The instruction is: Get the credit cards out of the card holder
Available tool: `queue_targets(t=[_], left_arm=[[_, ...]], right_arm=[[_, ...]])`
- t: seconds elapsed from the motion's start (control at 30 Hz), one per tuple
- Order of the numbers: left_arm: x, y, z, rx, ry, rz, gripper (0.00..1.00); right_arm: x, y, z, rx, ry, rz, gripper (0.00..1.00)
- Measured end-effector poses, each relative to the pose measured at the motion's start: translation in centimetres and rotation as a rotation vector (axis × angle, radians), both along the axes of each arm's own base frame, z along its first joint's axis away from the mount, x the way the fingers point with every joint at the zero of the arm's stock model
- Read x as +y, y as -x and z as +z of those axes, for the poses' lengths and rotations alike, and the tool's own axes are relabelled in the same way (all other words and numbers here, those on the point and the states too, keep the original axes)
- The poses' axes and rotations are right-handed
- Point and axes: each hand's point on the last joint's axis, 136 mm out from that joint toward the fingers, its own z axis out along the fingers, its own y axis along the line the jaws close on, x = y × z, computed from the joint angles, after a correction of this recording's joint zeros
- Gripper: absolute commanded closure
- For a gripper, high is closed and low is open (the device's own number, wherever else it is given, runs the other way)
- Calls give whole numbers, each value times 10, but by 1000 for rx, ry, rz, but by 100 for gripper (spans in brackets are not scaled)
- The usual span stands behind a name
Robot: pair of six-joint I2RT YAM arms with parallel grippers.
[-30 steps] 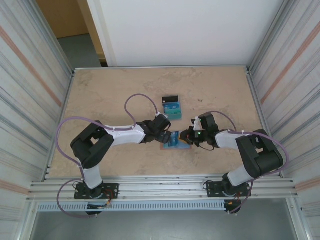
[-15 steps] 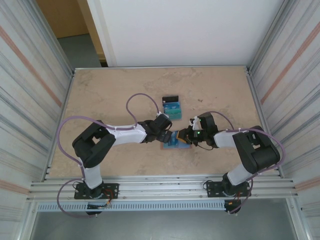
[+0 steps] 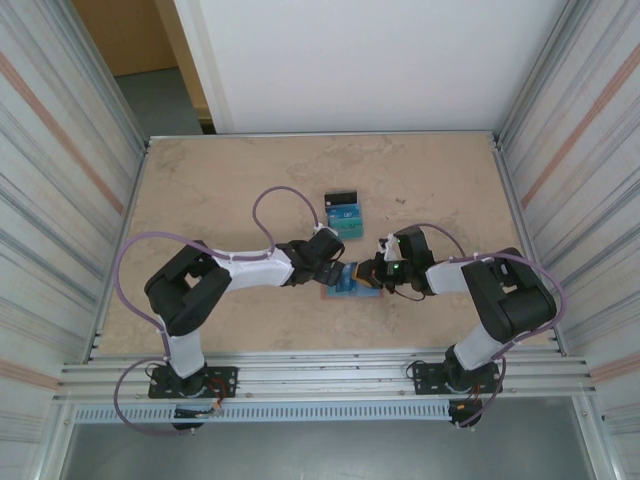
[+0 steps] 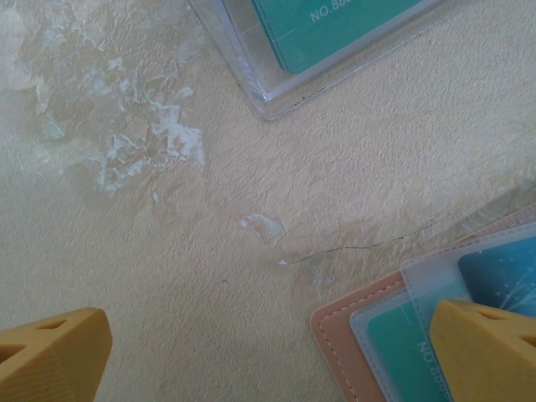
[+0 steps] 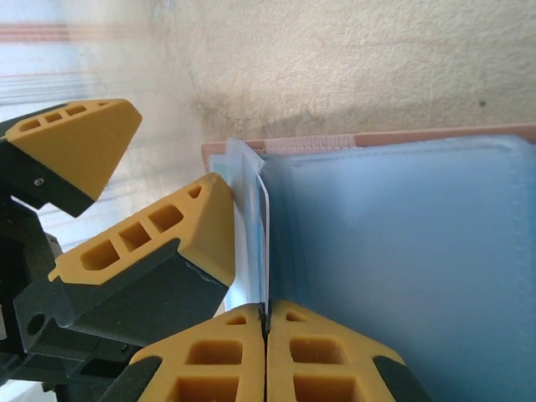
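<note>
Pinching 1 credit card (image 5: 266,251) in clamped right gripper (image 5: 266,322), pinning card holder (image 5: 402,251) under wide-spread left gripper (image 4: 268,347); next needing straight pull.

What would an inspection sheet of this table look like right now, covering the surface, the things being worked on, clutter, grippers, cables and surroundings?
Surface: beige mottled table, pale stains, a hairline crack.
Job's things: card holder lies open between the grippers, a teal card and a blue card in its pockets; three cards lie in a clear plastic case beyond it: black, blue, teal.
Clutter: nothing seen.
Grippers: left gripper open, one finger over the card holder; right gripper shut on a thin edge at the card holder's rim; card or pocket flap, cannot tell.
Cables: purple cables loop along both arms.
Surroundings: ribbed metal walls each side, white panel behind.
</note>
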Motion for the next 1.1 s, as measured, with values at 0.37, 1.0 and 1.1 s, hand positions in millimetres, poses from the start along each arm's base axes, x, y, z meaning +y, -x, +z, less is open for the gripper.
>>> queue_targets(t=[0.37,1.0,1.1], left_arm=[[3,2,4,-2,-21,-20,1],[8,15,117,-128,145,-85,1],[6,19,138,-151,197,-118,1]], right_arm=[[-20,6,11,-42,133,-6,95],[-40,16,87,-329,228,51,95],[-35,18,107,-408,204,82,95]])
